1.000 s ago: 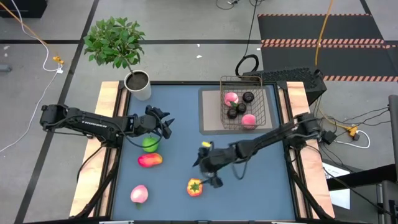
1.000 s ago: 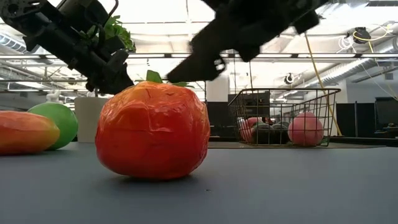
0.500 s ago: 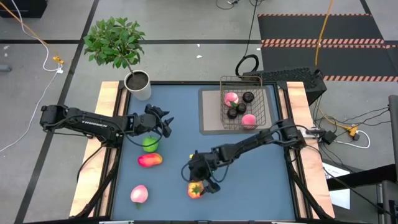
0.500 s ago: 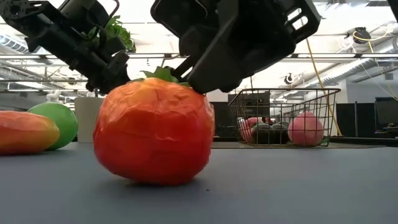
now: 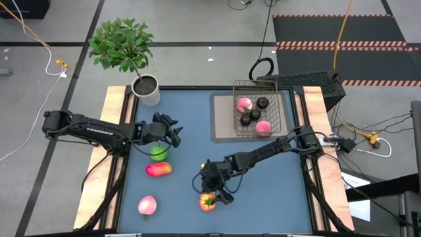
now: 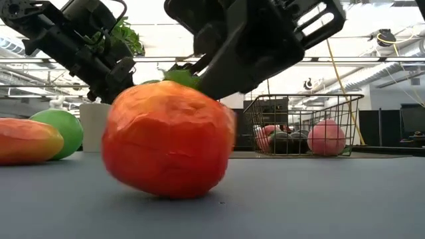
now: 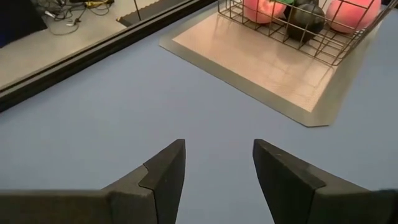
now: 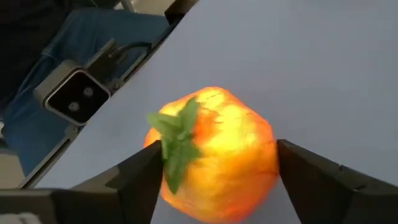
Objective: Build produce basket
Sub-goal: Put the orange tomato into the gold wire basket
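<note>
1. picking step in hand: right gripper down at the orange pepper near the table's 6 o'clock edge, fingers either side of it in the right wrist view, closed onto it.
2. in the low view, pepper sitting on the mat, slightly tilted, green top under the gripper.
3. left gripper waiting at about 9 o'clock of table centre, fingers parted with nothing between, just above the green apple.
4. basket at about 1 o'clock on a grey pad, already holding two pink peaches and small dark balls.
5. outside the basket besides the pepper: the green apple, a red-orange piece just below it, a pink peach toward 7 o'clock.
6. next move, as judged: lift the pepper clear, carry toward 1 o'clock, release over a free corner of the basket; round, crinkly skin likely to slip if pinched off-centre.
7. surface: blue mat with wooden side rails; potted plant at 11 o'clock; grey floor with cables and striped matting around.
</note>
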You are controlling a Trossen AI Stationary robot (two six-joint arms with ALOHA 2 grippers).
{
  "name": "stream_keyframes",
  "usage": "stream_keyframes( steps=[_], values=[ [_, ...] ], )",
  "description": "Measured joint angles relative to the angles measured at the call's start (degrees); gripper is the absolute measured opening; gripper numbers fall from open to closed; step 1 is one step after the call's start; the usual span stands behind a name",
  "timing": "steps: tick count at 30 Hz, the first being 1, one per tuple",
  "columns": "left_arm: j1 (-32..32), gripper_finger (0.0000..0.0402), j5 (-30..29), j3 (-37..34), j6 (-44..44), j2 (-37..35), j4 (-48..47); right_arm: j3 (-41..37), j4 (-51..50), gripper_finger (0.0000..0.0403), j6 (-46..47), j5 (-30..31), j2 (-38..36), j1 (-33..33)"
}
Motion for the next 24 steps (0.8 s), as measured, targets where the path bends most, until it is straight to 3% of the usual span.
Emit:
stream_keyframes(
  steps=[4, 9, 13, 19, 24],
  values=[
    [-0.77, 0.0191, 0.01, 0.0, -0.82, 0.0, 0.01, -0.13, -11.25, 0.0277, -5.3, 3.08, -5.58, -0.8],
    [-2.08, 0.0191, 0.03, 0.0, -0.97, 0.0, 0.03, -0.13, -22.82, 0.0251, -8.99, 17.37, -15.64, -2.43],
    [-3.02, 0.0191, 0.05, 0.0, -1.83, 0.0, 0.03, -1.59, -24.51, 0.022, -8.98, 22.73, -23.63, -4.38],
    [-4.02, 0.0191, 0.03, 0.0, -2.86, 0.0, 0.03, -12.44, -8.67, 0.0198, 0.35, 21.86, -30.48, -7.9],
    [-4.15, 0.0191, 0.03, 0.0, -3.27, 0.01, 0.04, -24.09, 8.89, 0.0232, 1.95, 14.07, -30.31, -7.15]
  ],
)
